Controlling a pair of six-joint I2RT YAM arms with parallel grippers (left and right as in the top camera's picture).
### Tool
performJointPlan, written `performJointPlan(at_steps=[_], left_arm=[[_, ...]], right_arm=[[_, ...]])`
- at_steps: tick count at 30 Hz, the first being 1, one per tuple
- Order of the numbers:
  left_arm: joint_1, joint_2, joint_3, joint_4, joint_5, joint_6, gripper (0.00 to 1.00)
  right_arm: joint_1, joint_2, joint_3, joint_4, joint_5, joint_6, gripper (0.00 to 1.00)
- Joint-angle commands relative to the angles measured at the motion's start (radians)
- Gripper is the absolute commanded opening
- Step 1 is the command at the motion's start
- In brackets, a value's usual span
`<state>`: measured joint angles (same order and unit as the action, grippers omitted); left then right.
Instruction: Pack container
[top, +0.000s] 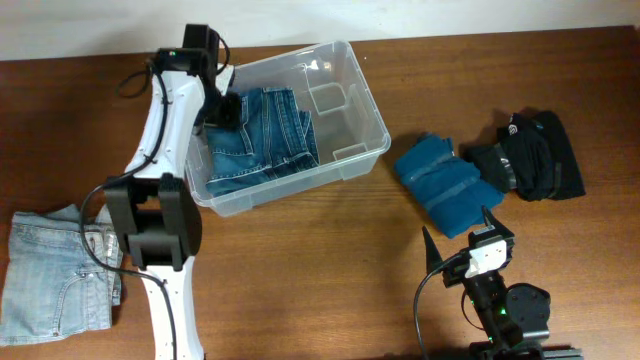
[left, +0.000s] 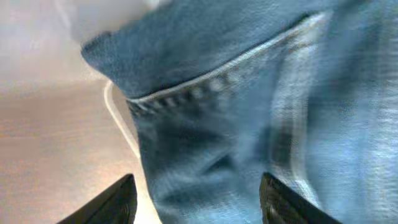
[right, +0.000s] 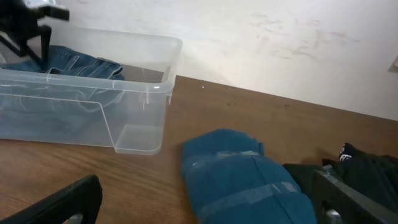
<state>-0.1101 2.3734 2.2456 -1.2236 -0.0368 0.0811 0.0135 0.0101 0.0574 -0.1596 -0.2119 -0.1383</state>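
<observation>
A brown wooden table (top: 330, 260) carries the clear plastic container (top: 383, 135) near its back-left. Pale folded jeans (top: 45, 275) lie at the left edge. A teal folded cloth (top: 447, 183) lies to the right, touching a black garment (top: 535, 155).

blurred blue denim (left: 261, 106) close up, pale seam across it; dark fingertips (left: 115, 204) apart below

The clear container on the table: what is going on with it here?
The left gripper is down inside the container, over folded dark jeans; whether it grips them is unclear. The right gripper is open near a folded teal garment. Light jeans and a black garment lie outside too.
</observation>
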Motion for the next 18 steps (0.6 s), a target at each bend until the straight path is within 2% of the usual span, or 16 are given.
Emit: performJointPlan(at_steps=[1, 3, 5, 8, 11, 18], left_arm=[[-0.007, -0.043, 0.134, -0.047, 0.183, -0.013, 0.63], [-0.027, -0.045, 0.174, -0.051, 0.278, 0.004, 0.63], [-0.064, -0.045, 0.183, -0.035, 0.307, 0.026, 0.63], [-0.16, -0.037, 0.182, -0.006, 0.29, 0.091, 0.63], [-0.233, -0.032, 0.18, 0.02, 0.199, 0.093, 0.63], [-0.363, -0.032, 0.171, 0.014, 0.195, 0.238, 0.63]], right_arm=[[-0.008, -0.006, -0.009, 0.0, -0.005, -0.004, 0.98], [-0.008, -0.006, -0.009, 0.0, -0.005, -0.004, 0.98], [-0.008, -0.006, -0.009, 0.0, -0.005, -0.004, 0.98], [-0.008, -0.006, -0.009, 0.0, -0.005, -0.004, 0.98], [-0.008, -0.006, -0.009, 0.0, -0.006, -0.004, 0.98], [-0.008, -0.006, -0.009, 0.0, -0.005, -0.004, 0.98]])
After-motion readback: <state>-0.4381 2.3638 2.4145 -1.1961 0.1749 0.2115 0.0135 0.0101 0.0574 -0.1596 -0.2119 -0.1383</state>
